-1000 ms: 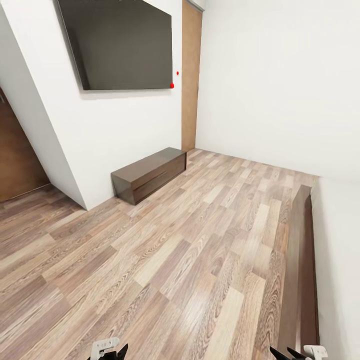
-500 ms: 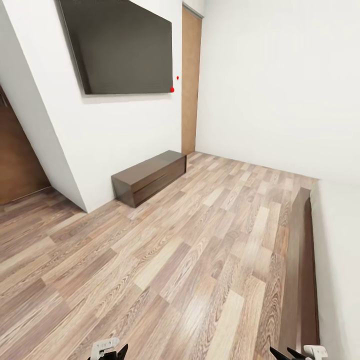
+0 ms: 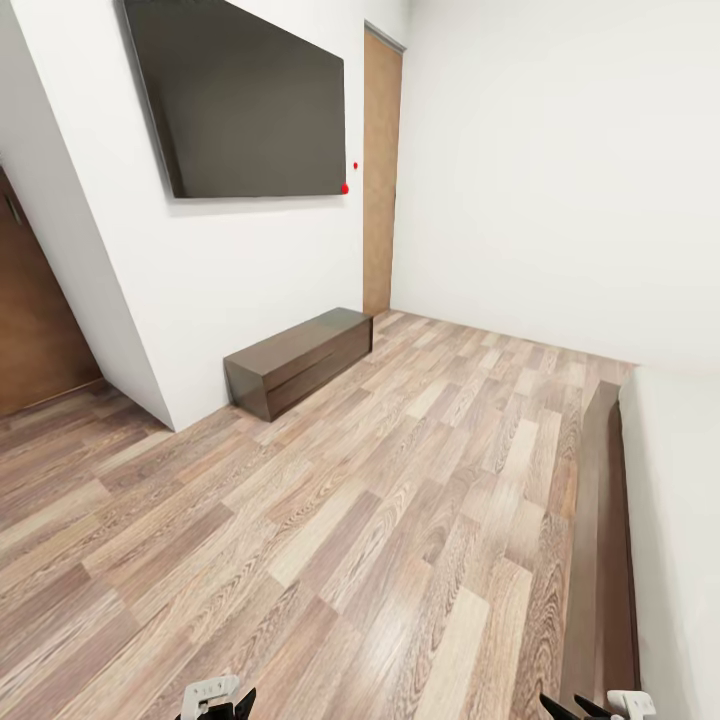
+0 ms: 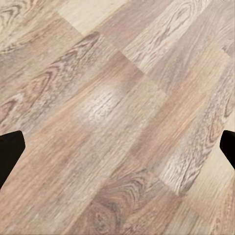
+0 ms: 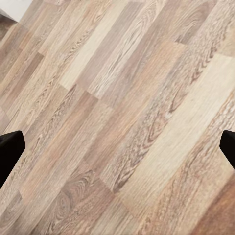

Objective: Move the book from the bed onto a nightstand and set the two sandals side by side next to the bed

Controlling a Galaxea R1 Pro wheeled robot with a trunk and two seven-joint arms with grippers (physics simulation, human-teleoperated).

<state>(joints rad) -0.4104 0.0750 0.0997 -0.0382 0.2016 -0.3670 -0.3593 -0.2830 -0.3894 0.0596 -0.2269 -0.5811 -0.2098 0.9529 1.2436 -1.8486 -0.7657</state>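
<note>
You are on the way beside the bed [image 3: 672, 470], both claws [image 4: 117, 147] [image 5: 117, 147] spread apart and holding nothing; I judge you should turn toward the bed to find the book and sandals.

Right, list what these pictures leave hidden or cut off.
- Bed: head view, cut by the right edge; just a mattress strip and the dark frame rail show, so what lies on it is hidden.
- Left pincer and right pincer: head view, cut by the bottom edge.
- TV: head view, top cropped.
- Brown door: head view, cut by the left edge.
</note>
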